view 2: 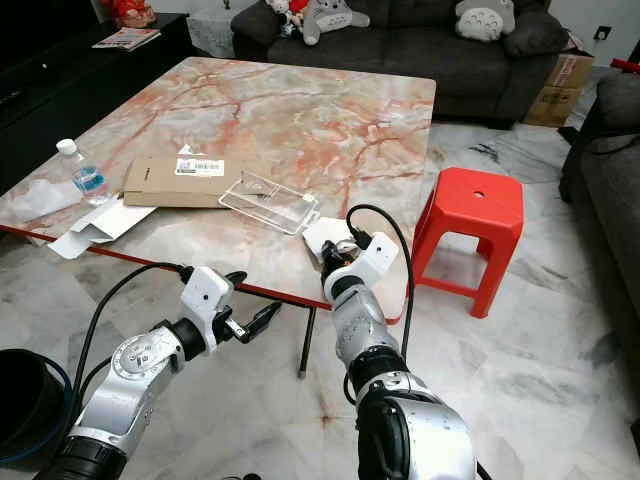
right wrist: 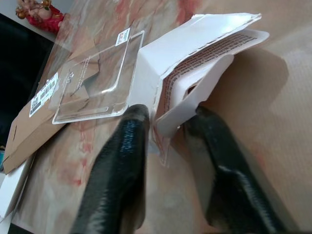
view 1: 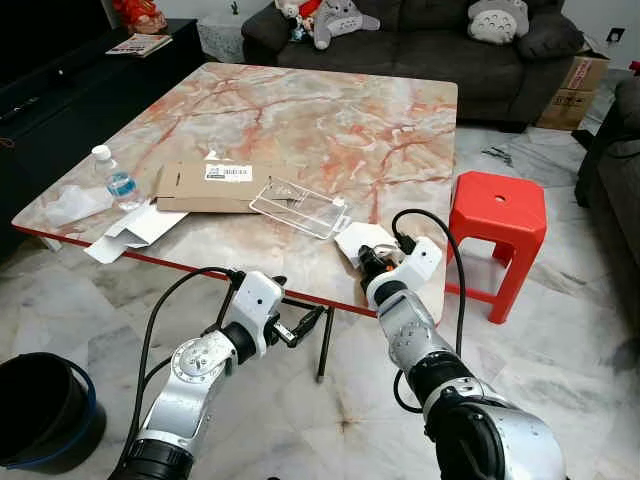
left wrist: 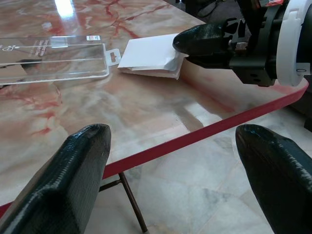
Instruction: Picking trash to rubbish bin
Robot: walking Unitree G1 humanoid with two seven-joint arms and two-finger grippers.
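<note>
A small white carton (view 1: 360, 240) with an open flap lies at the near edge of the marble table (view 1: 330, 110). My right gripper (view 1: 372, 262) reaches over that edge and is open around the carton's flap (right wrist: 183, 105), one black finger on each side. My left gripper (view 1: 305, 328) hangs open in front of the table, slightly higher than its red rim, holding nothing. A clear plastic blister pack (view 1: 298, 207), a flat brown cardboard box (view 1: 200, 185), a water bottle (view 1: 118, 182) and a torn white carton (view 1: 130, 232) also lie on the table.
A black rubbish bin (view 1: 40, 410) stands on the floor at the lower left. A red plastic stool (view 1: 497, 215) sits right of the table. A dark sofa (view 1: 430, 45) is behind, and a black cabinet (view 1: 60, 80) runs along the left.
</note>
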